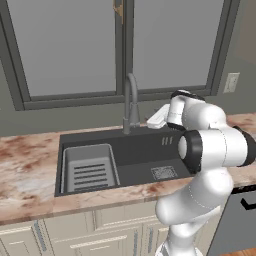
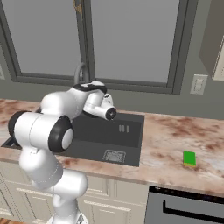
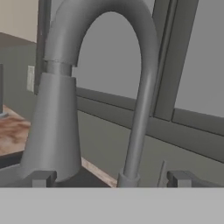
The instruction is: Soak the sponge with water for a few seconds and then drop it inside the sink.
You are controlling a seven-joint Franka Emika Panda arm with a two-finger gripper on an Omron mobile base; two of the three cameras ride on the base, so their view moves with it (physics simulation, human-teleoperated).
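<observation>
Your end effector (image 3: 109, 178) stands wide open with nothing between its fingertips (image 3: 41, 178), right up against the gooseneck faucet (image 3: 131, 87) at the back of the sink (image 1: 135, 155). Your sponge (image 2: 189, 158) lies flat on the marbled bench (image 2: 175, 135), well to the right of the sink and apart from the arm
</observation>
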